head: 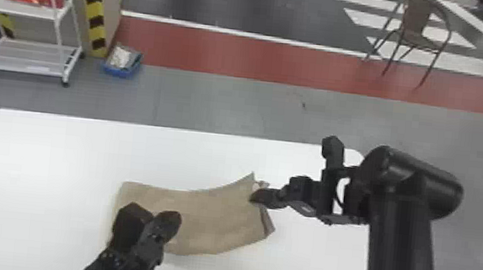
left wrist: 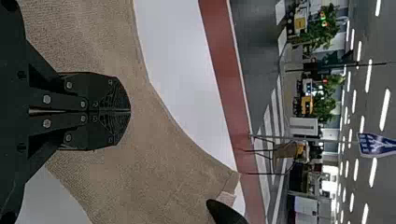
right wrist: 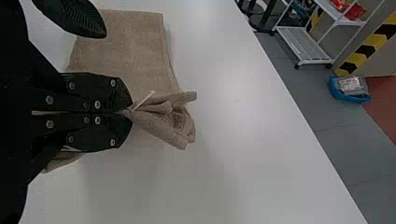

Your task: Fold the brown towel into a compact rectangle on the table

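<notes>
The brown towel (head: 211, 222) lies as a long folded strip on the white table, its right end raised and creased. At that end my right gripper (head: 256, 197) holds a pinch of cloth. In the right wrist view, the right gripper (right wrist: 126, 112) is shut on the towel (right wrist: 163, 116), which bunches beyond the fingertips. Over the strip's left part is my left gripper (head: 173, 219). The left wrist view has the left gripper (left wrist: 128, 111) with its fingers together above the flat towel (left wrist: 140, 154); no cloth is visible between them.
The white table (head: 62, 145) extends around the towel, with its far edge behind. Beyond it on the floor stand a white shelf cart (head: 28, 57), a blue bin (head: 122, 70) and a chair (head: 416, 26).
</notes>
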